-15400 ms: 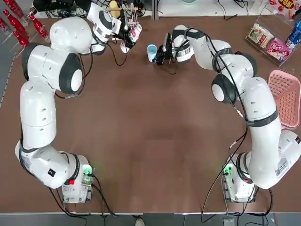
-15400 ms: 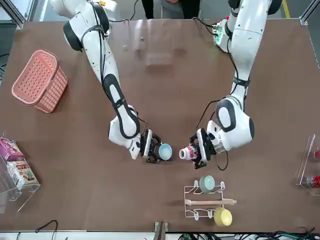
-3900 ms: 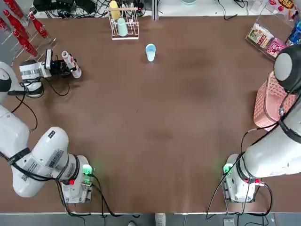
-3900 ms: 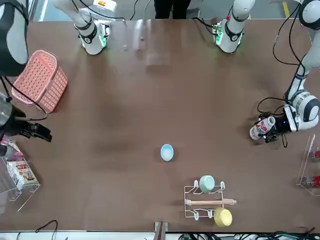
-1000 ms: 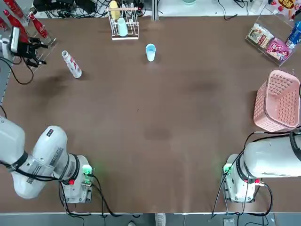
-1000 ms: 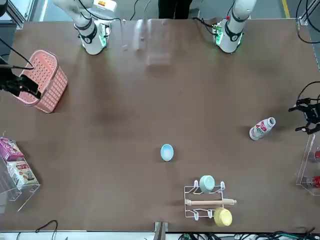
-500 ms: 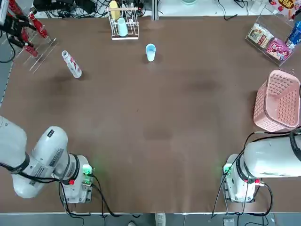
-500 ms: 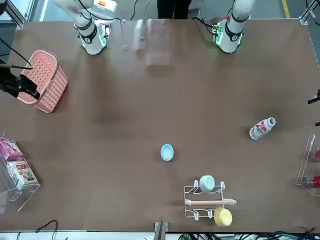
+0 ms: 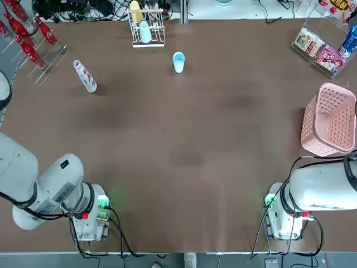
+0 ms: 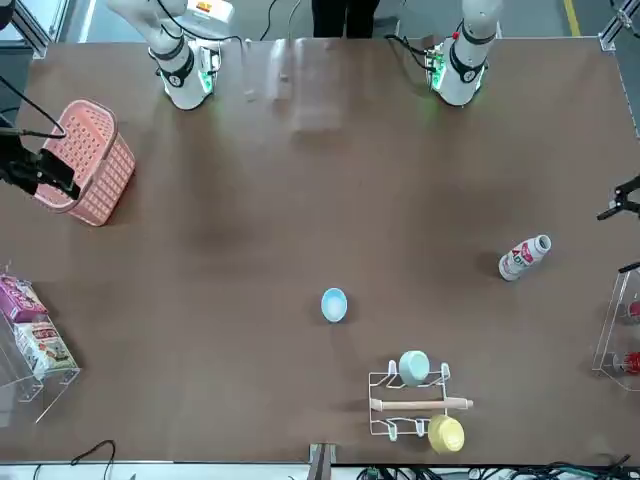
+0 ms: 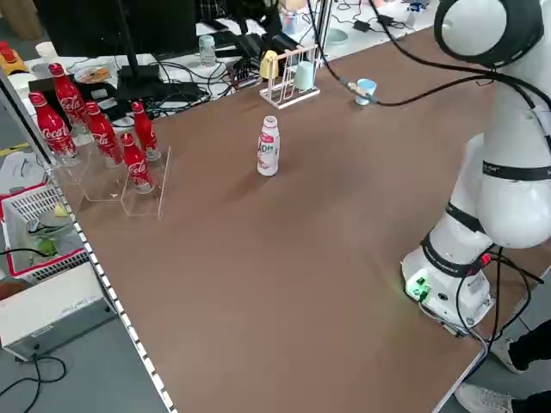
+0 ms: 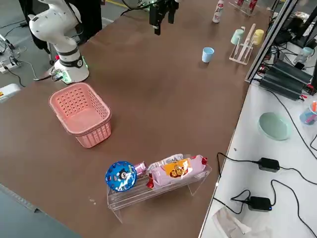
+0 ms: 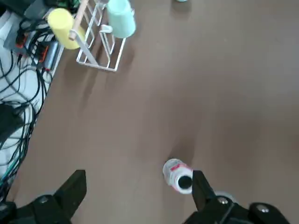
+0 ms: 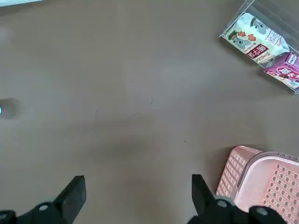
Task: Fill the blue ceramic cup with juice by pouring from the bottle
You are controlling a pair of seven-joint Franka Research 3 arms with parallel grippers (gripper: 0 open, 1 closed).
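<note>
The blue ceramic cup (image 9: 178, 61) stands by itself on the brown table toward the far side, also seen as a cup (image 12: 208, 53) in the right side view. The bottle (image 9: 85, 76) is upright at the far left, white with a red-and-white label (image 11: 269, 148). My left gripper (image 13: 138, 189) hangs open and empty high above the bottle (image 13: 178, 175), near the table's left edge. My right gripper (image 14: 138, 193) is open and empty too, raised at the right side near the pink basket.
A wire rack (image 9: 145, 27) with a yellow and a mint cup stands behind the blue cup. Red cola bottles (image 11: 103, 133) in a clear stand line the far left. The pink basket (image 9: 329, 120) and a clear snack tray (image 9: 321, 50) occupy the right side.
My left gripper has drawn away from the bottle toward the far left corner and left the top view. The bottle and the right arm have moved; the cup has stayed put.
</note>
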